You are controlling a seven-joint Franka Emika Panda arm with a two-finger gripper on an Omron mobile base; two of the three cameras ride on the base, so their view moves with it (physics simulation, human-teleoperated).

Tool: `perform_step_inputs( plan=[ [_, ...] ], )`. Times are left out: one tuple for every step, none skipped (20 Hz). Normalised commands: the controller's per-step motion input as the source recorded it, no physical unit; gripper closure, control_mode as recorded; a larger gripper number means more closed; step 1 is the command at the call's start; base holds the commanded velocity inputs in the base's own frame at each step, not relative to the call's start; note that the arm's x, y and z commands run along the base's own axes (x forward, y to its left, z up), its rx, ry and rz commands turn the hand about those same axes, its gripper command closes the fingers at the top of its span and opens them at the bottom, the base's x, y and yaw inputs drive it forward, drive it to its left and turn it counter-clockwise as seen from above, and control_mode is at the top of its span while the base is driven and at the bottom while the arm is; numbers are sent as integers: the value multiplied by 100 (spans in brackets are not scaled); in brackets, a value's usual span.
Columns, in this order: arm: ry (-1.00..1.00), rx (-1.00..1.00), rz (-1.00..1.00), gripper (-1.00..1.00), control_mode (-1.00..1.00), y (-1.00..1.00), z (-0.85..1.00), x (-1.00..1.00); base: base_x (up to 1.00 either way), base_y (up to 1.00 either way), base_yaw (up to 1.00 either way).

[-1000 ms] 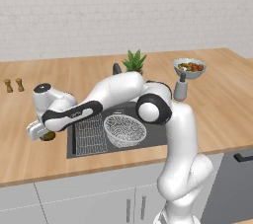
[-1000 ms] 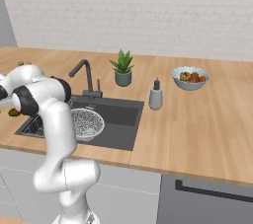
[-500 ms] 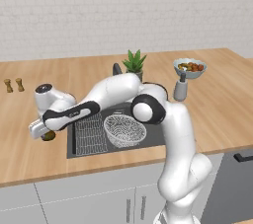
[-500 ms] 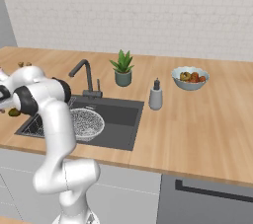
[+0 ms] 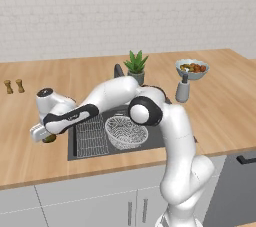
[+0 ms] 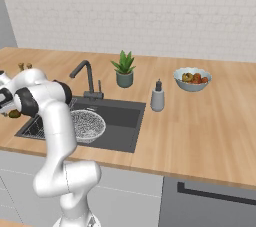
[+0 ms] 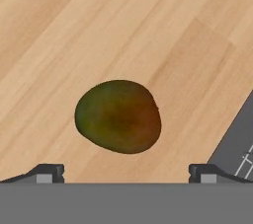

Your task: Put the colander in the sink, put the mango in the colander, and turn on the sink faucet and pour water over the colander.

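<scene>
Jaws spread wide, gripper [image 7: 126, 174] hovered over small oval green-and-orange mango [image 7: 118, 116] on wooden counter [image 7: 59, 30], beside dark grey rectangular sink [image 5: 160, 138] holding white wire-mesh colander [image 5: 125, 131].

You are looking at evenly lit, rendered pictures: bright, flat light with no visible source and no glare on the wooden counter [image 5: 60, 81] or the white tiled wall [image 6: 150, 11]. Shadows are soft and faint; you can see no dark patch under the mango [image 7: 118, 116] in the hand view, and the sink [image 6: 117, 118] reads as the darkest area. Both base views look a little soft and low in detail, so the mesh of the colander [image 5: 126, 131] blurs into grey. No edge distortion shows; straight counter edges stay straight.
</scene>
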Motion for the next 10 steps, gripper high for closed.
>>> perform_step_inputs(
  plan=[
    [3, 0, 0, -100, -100, 3, 0, 7, 0, 0, 0],
    [2, 0, 0, -100, -100, 2, 0, 6, 0, 0, 0],
    [3, 0, 0, -100, -100, 2, 0, 6, 0, 0, 0],
    [3, 0, 0, -100, -100, 2, 0, 6, 0, 0, 0],
    [2, 0, 0, -100, -100, 0, 0, 8, 0, 0, 0],
    [1, 0, 0, -100, -100, 0, -1, 10, 0, 0, 0],
    [1, 0, 0, -100, -100, 0, -3, 15, 0, 0, 0],
    [1, 0, 0, -100, -100, 1, -4, 16, 0, 0, 0],
    [0, 0, 0, -100, -100, 6, -9, 4, 0, 0, 0],
    [0, 0, 0, -100, -100, 9, -11, 1, 0, 0, 0]
  ],
)
